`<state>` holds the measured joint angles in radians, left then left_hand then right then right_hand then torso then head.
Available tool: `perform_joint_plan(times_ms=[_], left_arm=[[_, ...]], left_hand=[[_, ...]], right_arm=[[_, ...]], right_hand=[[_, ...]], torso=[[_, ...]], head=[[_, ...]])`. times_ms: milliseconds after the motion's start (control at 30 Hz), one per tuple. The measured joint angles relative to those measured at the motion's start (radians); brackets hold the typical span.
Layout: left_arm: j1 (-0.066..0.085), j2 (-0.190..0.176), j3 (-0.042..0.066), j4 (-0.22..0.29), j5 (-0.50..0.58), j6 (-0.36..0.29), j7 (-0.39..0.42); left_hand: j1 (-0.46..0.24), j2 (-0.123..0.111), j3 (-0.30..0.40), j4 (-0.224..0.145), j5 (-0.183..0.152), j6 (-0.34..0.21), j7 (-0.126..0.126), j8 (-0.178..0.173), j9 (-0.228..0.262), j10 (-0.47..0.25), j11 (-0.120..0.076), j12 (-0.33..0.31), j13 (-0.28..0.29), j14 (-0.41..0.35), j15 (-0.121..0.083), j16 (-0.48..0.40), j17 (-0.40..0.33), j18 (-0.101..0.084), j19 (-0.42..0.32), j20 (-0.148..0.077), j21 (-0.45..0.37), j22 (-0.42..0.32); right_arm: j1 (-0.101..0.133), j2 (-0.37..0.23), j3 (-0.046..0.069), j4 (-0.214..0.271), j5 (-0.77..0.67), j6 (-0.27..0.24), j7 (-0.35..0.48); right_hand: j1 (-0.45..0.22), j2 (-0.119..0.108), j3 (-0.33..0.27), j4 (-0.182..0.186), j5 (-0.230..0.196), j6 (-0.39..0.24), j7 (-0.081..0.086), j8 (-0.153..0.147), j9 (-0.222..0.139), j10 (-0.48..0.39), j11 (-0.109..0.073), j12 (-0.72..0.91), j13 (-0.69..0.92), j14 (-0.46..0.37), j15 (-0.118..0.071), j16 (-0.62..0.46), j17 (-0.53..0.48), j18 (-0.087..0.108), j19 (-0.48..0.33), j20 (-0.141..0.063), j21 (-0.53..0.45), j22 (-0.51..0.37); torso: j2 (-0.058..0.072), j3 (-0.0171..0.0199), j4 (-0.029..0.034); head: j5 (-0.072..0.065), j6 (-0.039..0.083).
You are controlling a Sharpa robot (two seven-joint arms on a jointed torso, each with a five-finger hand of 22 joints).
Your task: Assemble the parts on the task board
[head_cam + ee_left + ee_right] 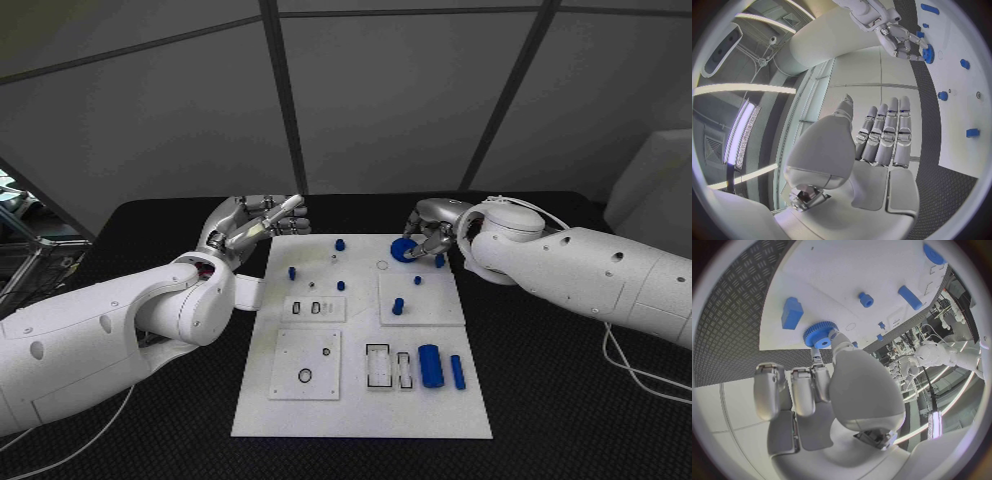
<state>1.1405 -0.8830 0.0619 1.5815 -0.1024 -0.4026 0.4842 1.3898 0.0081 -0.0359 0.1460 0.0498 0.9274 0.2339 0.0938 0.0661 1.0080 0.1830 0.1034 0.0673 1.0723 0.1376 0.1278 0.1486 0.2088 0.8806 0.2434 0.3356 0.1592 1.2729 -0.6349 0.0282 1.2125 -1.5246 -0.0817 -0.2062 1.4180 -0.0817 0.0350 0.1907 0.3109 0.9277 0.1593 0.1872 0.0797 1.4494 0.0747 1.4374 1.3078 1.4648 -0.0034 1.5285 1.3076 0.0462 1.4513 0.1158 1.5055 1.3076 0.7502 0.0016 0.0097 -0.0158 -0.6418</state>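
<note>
1. A black table (562, 400) with a raised tread pattern carries a white task board (361, 420) in its middle; grey wall panels with dark seams stand behind it.
2. The board bears smaller white plates with slots and holes, and blue parts are scattered over it.
3. A thick blue cylinder (430, 366) lies near the board's right side, with a thinner blue rod (457, 371) just beside it.
4. Short blue pegs (340, 243) stand upright toward the far end.
5. The right hand (427, 240) sits over the board's far right corner, its fingertips pinching a blue gear (821, 334), a toothed wheel with a hole in the centre, just above or on the white surface; I cannot tell which.
6. The left hand (254, 226) is raised beside the board's far left edge, fingers straight and close together, holding nothing.
</note>
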Motion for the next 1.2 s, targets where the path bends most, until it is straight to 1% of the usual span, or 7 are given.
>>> perform_joint_plan(times_ms=[100, 233, 500, 833, 933, 1100, 1200], left_arm=[[0.000, 0.000, 0.000, 0.000, 0.000, 0.000, 0.000], [0.000, 0.000, 0.000, -0.001, 0.000, 0.000, 0.000], [0.000, 0.000, 0.000, -0.002, 0.000, 0.000, 0.000], [0.000, 0.000, 0.000, -0.007, 0.000, 0.000, -0.001], [0.000, 0.000, 0.000, -0.008, 0.000, 0.000, -0.001], [0.000, 0.000, 0.000, -0.011, 0.000, 0.001, -0.001], [0.000, 0.000, 0.000, -0.013, 0.000, 0.001, -0.001]], left_hand=[[0.000, 0.000, 0.000, 0.000, 0.000, 0.000, 0.000, 0.000, 0.000, 0.000, 0.000, 0.000, 0.000, 0.000, 0.000, 0.000, 0.000, 0.000, 0.000, 0.000, 0.000, 0.000], [0.000, 0.000, 0.000, 0.000, 0.000, 0.000, 0.000, 0.000, 0.000, 0.000, 0.000, 0.000, 0.000, 0.000, 0.000, 0.000, 0.000, 0.000, 0.000, 0.000, 0.000, 0.000], [0.000, 0.000, 0.000, 0.000, 0.000, 0.000, 0.000, 0.000, 0.000, 0.000, 0.000, 0.000, 0.000, 0.000, 0.000, 0.000, 0.000, 0.000, 0.000, 0.000, 0.000, 0.000], [0.000, 0.000, 0.003, -0.003, 0.000, 0.000, 0.000, 0.000, 0.000, 0.000, 0.000, -0.004, 0.000, 0.000, 0.000, -0.004, 0.001, 0.000, 0.000, 0.000, 0.000, 0.000], [0.000, 0.000, 0.003, -0.003, 0.000, 0.000, 0.000, 0.000, 0.000, 0.000, 0.000, -0.004, 0.000, 0.000, 0.000, -0.004, 0.001, 0.000, 0.000, 0.000, 0.000, 0.000], [0.000, 0.000, 0.003, -0.003, 0.000, 0.000, 0.000, 0.000, 0.000, 0.000, 0.000, -0.004, 0.000, 0.000, 0.000, -0.004, 0.001, 0.000, 0.000, 0.000, 0.000, 0.000], [0.000, 0.000, 0.003, -0.003, 0.000, 0.000, 0.000, 0.000, 0.000, 0.000, 0.000, -0.004, 0.000, 0.000, 0.000, -0.004, 0.001, 0.000, 0.000, 0.000, 0.000, 0.000]], right_arm=[[0.000, 0.002, 0.000, 0.000, -0.001, -0.003, 0.002], [-0.002, 0.002, -0.001, 0.001, -0.002, -0.016, 0.002], [-0.008, -0.009, -0.004, 0.022, -0.023, -0.081, -0.011], [-0.008, -0.042, -0.003, 0.150, -0.061, -0.190, -0.033], [-0.007, -0.028, -0.003, 0.182, -0.083, -0.208, -0.041], [-0.007, 0.022, -0.003, 0.188, -0.123, -0.221, -0.052], [-0.006, 0.062, -0.011, 0.181, -0.153, -0.224, -0.058]], right_hand=[[0.005, 0.020, 0.016, -0.007, -0.039, 0.029, -0.005, 0.010, 0.002, 0.009, -0.009, 0.010, 0.000, 0.000, 0.000, 0.004, 0.000, 0.000, 0.008, -0.004, 0.005, 0.000], [0.007, 0.026, 0.038, -0.012, -0.044, 0.060, -0.015, 0.020, 0.004, 0.015, -0.015, 0.025, 0.000, 0.000, 0.000, 0.010, 0.000, 0.000, 0.012, -0.005, 0.012, 0.000], [0.011, 0.040, 0.076, -0.030, -0.037, 0.065, -0.010, 0.025, 0.004, 0.015, -0.023, 0.038, 0.000, 0.002, -0.013, 0.016, 0.000, -0.016, 0.014, -0.015, 0.024, 0.000], [0.011, 0.040, 0.095, -0.034, -0.026, 0.067, -0.008, 0.015, -0.001, 0.015, -0.023, 0.042, 0.000, 0.002, -0.013, 0.019, 0.000, -0.016, 0.014, -0.015, 0.029, 0.000], [0.011, 0.040, 0.102, -0.033, -0.026, 0.067, -0.008, 0.012, -0.001, 0.015, -0.023, 0.042, 0.000, 0.002, -0.013, 0.019, 0.000, -0.016, 0.014, -0.015, 0.029, 0.000], [0.011, 0.040, 0.102, -0.033, -0.026, 0.068, -0.007, 0.006, -0.001, 0.015, -0.023, 0.042, 0.000, 0.002, -0.013, 0.019, 0.000, -0.016, 0.014, -0.015, 0.029, 0.000], [0.011, 0.040, 0.103, -0.033, -0.026, 0.068, -0.007, 0.006, -0.001, 0.015, -0.023, 0.042, 0.000, 0.002, -0.013, 0.019, 0.000, -0.016, 0.014, -0.015, 0.029, 0.000]], torso=[[0.000, 0.0003, 0.0000], [0.000, 0.0004, 0.0000], [0.000, 0.0010, -0.0005], [-0.001, 0.0009, -0.0010], [-0.002, 0.0004, -0.0011], [-0.001, -0.0001, -0.0005], [-0.001, -0.0004, 0.0012]], head=[[0.000, -0.001], [0.000, -0.001], [-0.001, -0.001], [0.003, 0.002], [0.005, 0.002], [0.008, 0.004], [0.010, 0.004]])
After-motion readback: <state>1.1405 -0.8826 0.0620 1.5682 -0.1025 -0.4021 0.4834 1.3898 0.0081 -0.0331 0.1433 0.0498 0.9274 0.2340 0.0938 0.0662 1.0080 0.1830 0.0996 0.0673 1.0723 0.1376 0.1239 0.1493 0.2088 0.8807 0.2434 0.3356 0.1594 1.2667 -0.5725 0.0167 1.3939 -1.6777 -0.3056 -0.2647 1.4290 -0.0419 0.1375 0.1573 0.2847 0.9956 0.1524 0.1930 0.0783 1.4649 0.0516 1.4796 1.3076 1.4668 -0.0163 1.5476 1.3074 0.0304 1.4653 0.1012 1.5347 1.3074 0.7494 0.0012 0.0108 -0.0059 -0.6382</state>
